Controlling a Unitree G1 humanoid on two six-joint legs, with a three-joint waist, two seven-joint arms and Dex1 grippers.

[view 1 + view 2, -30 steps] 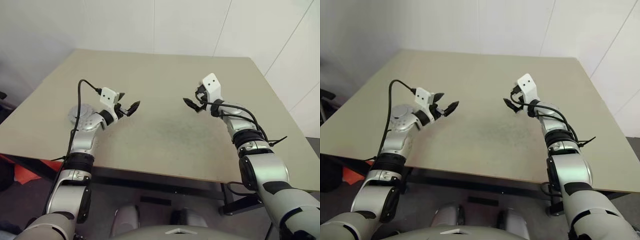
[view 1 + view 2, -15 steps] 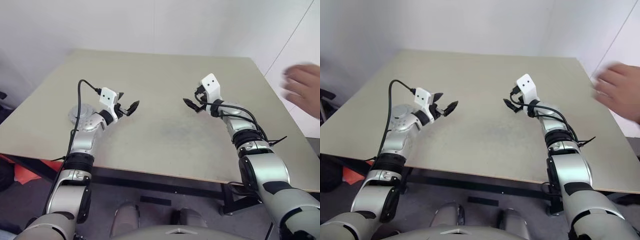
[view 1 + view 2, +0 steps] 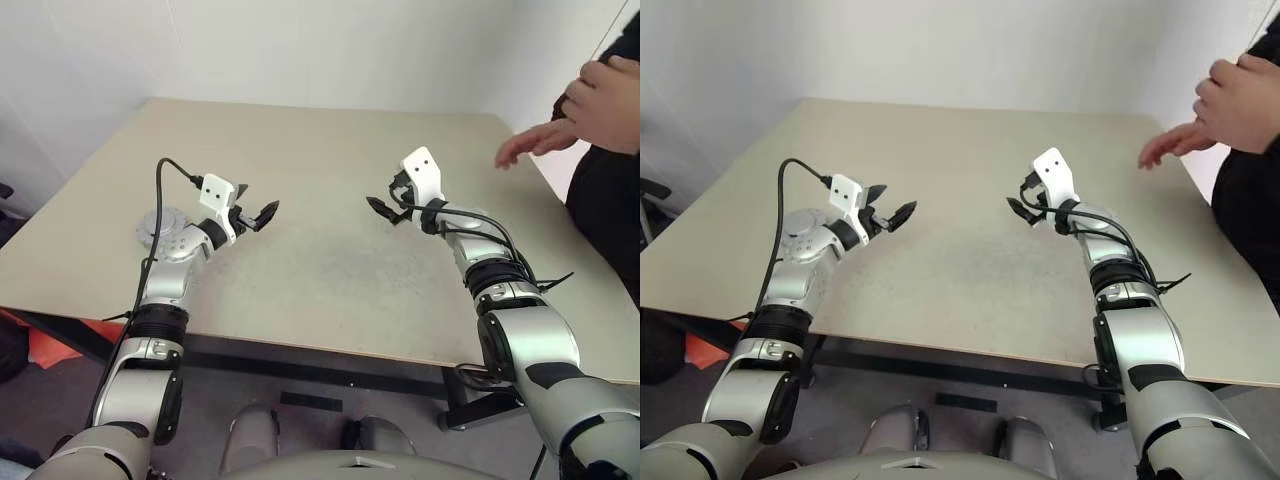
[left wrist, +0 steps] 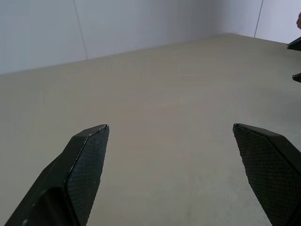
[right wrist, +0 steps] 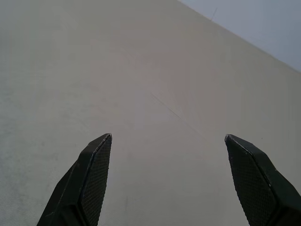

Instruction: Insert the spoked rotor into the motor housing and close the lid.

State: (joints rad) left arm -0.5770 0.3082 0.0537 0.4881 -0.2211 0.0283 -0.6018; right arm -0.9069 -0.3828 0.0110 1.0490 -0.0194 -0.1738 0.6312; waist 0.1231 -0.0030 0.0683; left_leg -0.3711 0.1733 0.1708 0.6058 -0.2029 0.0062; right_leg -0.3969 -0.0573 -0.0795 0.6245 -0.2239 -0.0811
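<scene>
Metal should make the spoked rotor heavy, stiff and slick; best gripped across its rim. Left tool (image 3: 262,214) and right tool (image 3: 383,209) hang released, empty, above the tabletop (image 3: 320,150).

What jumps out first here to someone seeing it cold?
Both arms hover over the beige table, the left gripper and right gripper open, empty and pointing at each other across its middle. A person's hand reaches in over the table's far right corner. A round grey metal part lies near the table's left edge, half hidden behind the left arm.
</scene>
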